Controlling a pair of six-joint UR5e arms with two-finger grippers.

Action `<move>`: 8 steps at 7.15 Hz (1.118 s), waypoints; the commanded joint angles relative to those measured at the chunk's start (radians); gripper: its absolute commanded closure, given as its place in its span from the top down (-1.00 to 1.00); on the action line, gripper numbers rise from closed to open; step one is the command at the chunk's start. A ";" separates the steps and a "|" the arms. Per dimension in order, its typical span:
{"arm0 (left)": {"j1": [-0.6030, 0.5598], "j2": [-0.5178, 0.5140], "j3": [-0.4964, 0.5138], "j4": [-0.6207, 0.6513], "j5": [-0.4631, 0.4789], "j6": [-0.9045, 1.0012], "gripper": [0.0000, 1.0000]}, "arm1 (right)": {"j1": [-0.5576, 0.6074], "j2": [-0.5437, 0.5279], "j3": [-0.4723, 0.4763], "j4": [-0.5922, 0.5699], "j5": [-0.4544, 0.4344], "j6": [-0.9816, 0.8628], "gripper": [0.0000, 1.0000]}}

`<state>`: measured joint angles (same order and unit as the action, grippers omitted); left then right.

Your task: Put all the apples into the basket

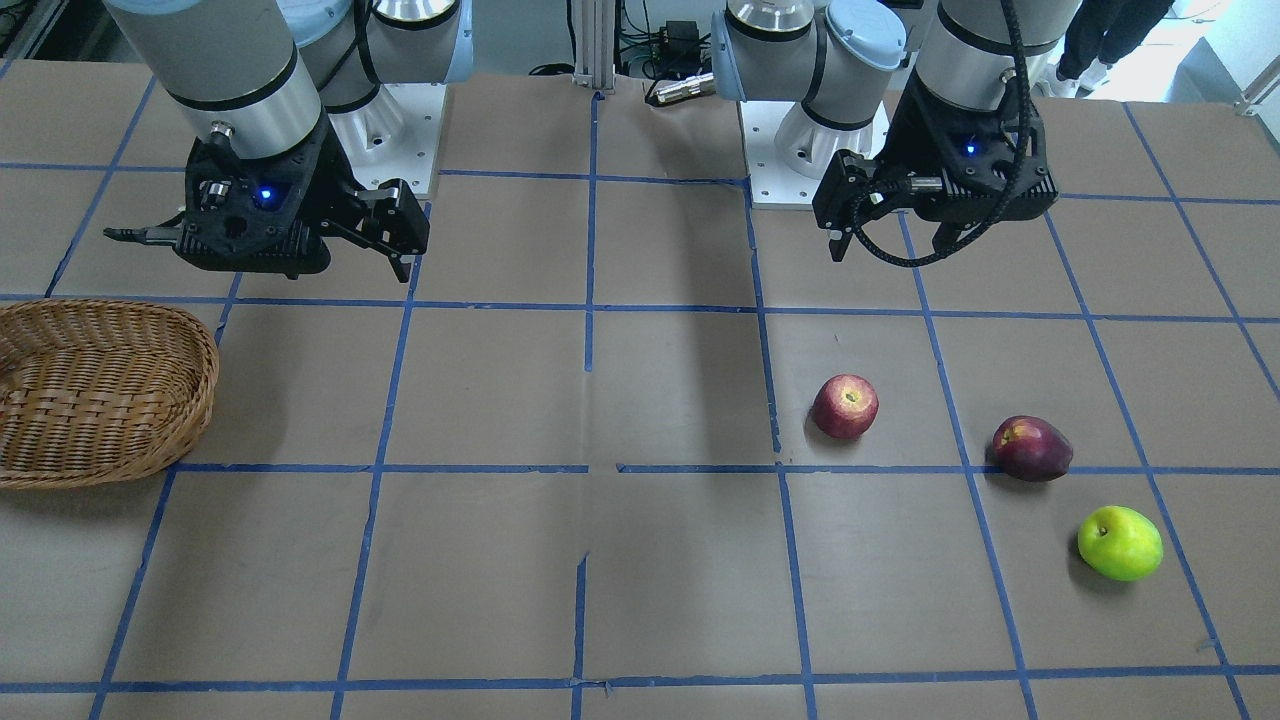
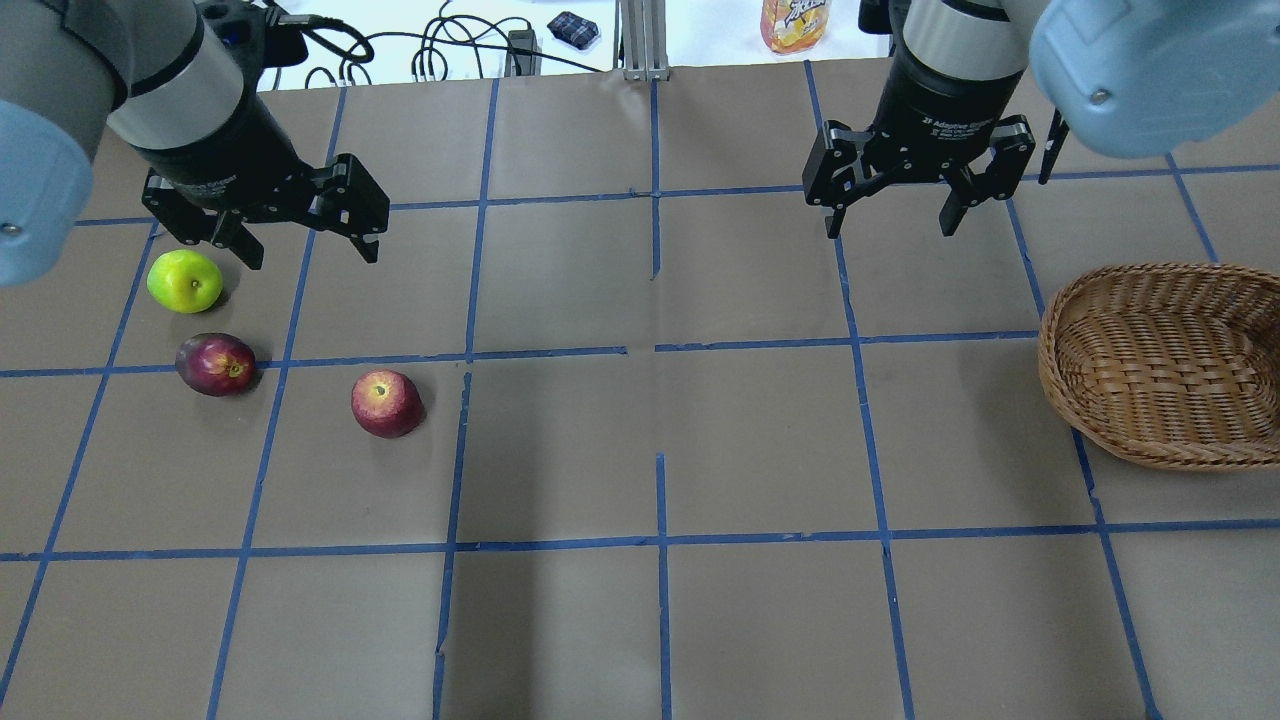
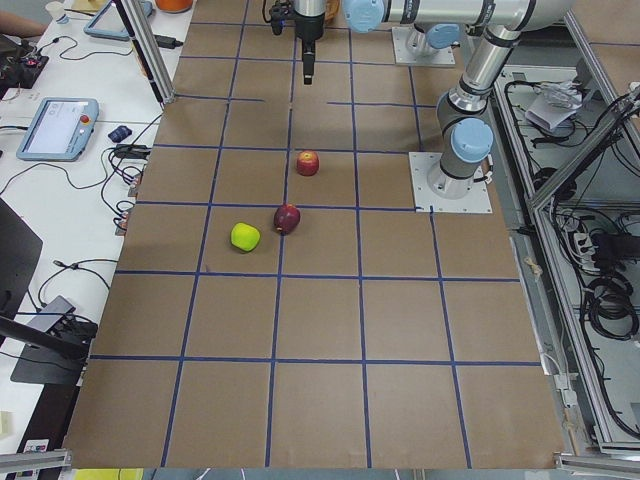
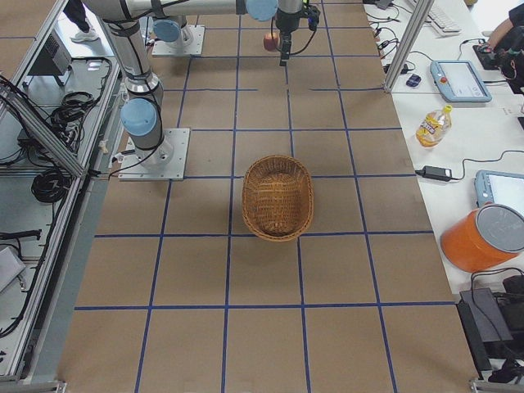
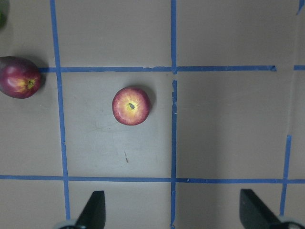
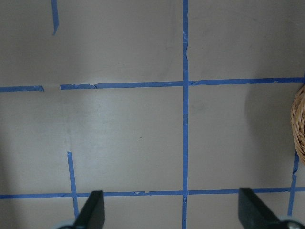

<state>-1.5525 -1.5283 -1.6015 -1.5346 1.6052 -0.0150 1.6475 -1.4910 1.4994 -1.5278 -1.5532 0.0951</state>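
Note:
Three apples lie on the brown table on my left side: a red one with a yellowish top [image 2: 386, 403] [image 1: 845, 406] [image 5: 131, 106], a dark maroon one [image 2: 215, 364] [image 1: 1031, 448] [image 5: 19, 77] and a yellow-green one [image 2: 185, 281] [image 1: 1119, 543]. The wicker basket [image 2: 1060, 370] [image 1: 190, 400] [image 4: 278, 196] sits empty at the far right. My left gripper [image 2: 308, 250] [image 1: 890, 245] [image 5: 172, 210] is open and empty, hovering above the table near the apples. My right gripper [image 2: 890, 228] [image 1: 255, 260] [image 6: 172, 210] is open and empty, hovering left of the basket, whose rim [image 6: 300, 129] shows at the right wrist view's edge.
Blue tape lines grid the table. The arm bases [image 1: 400, 130] stand at the robot's edge. An orange drink bottle [image 2: 795, 22] and cables lie on the white bench past the far edge. Tablets [image 4: 458, 79] and an orange container [image 4: 490, 237] sit on the side bench.

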 commanded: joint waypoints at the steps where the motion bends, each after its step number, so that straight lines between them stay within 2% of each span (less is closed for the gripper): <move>1: -0.006 -0.009 0.005 -0.007 -0.001 0.000 1.00 | 0.000 0.000 0.001 0.000 0.001 0.000 1.00; 8: -0.008 -0.007 0.000 -0.006 -0.024 0.001 1.00 | 0.000 0.000 0.001 -0.002 0.001 0.002 1.00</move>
<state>-1.5598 -1.5356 -1.6014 -1.5402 1.5827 -0.0138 1.6475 -1.4910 1.4998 -1.5289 -1.5524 0.0962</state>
